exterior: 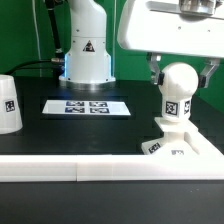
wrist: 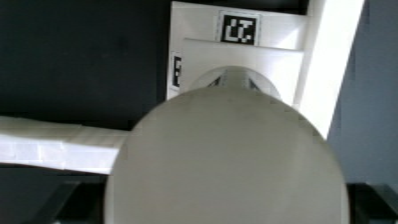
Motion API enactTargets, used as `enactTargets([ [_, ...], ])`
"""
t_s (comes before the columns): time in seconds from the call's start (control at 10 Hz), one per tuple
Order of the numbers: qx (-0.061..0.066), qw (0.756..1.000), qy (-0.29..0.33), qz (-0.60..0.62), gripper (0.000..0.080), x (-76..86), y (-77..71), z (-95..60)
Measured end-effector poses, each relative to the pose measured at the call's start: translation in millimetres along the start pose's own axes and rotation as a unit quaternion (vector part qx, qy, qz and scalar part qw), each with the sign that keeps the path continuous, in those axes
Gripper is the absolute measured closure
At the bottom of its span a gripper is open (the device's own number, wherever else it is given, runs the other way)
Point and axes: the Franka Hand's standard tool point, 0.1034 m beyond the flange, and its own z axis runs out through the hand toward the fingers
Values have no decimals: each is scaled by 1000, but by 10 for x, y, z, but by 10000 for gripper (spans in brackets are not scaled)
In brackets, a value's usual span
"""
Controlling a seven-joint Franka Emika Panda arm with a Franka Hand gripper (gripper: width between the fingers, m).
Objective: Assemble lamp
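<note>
The white ball-shaped bulb (exterior: 178,100) stands upright on the flat square base (exterior: 182,147) at the exterior view's right. My gripper (exterior: 181,80) reaches down from above with a finger on each side of the bulb's round head, shut on it. In the wrist view the bulb (wrist: 222,150) fills the space between the dark fingers (wrist: 39,200), and the base (wrist: 240,45) with its tag lies beyond it. The tapered shade (exterior: 8,103) stands apart at the exterior view's left edge.
The marker board (exterior: 87,106) lies flat in the middle of the dark table. The white robot pedestal (exterior: 86,50) stands behind it. A white ledge (exterior: 60,166) runs along the table's front edge, right by the base.
</note>
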Motion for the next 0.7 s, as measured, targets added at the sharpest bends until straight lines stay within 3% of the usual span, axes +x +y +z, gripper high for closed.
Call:
enactTargets([
  [0.5, 1, 985, -3, 173, 220, -14, 24, 12],
  [0.7, 16, 950, -32, 309, 220, -65, 42, 22],
])
